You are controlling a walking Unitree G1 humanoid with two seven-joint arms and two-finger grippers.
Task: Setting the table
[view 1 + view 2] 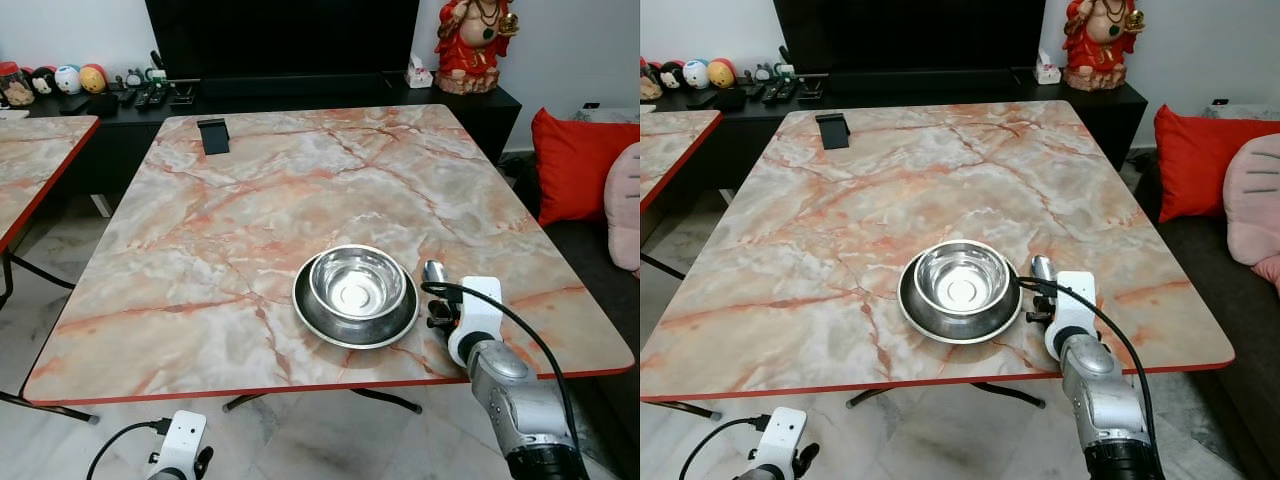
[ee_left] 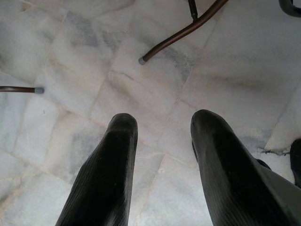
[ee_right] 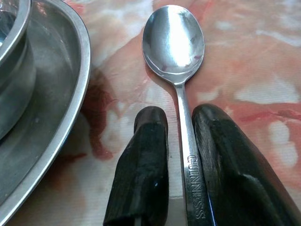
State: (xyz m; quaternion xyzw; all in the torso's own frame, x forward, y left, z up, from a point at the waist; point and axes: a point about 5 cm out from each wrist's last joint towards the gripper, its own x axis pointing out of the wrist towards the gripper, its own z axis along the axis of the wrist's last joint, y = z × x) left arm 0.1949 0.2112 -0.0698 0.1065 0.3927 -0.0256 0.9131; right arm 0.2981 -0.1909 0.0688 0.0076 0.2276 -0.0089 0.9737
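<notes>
Setting a spoon beside the plate on the marble counter.

Lying flat on the counter [image 1: 250, 200], just right of the steel plate [image 1: 320, 322] that carries a steel bowl [image 1: 356, 281], the spoon [image 3: 175, 42] has its handle between the right gripper [image 3: 181, 136] fingers, which are slightly apart around it. Left gripper [image 2: 162, 141] hangs over the floor tiles [image 2: 70, 42], fingers apart.

Counter [image 1: 250, 200]: pink-and-cream marble pattern with orange veins and a red edge. Bowl [image 1: 357, 281], plate [image 1: 330, 322] and spoon [image 3: 174, 42]: shiny silver steel, the spoon handle stamped GUINNESS. Right end effector [image 3: 178, 155]: black fingers [image 3: 143, 160]; floor [image 2: 70, 56]: pale grey-veined marble; cushion [image 1: 575, 165]: red.
</notes>
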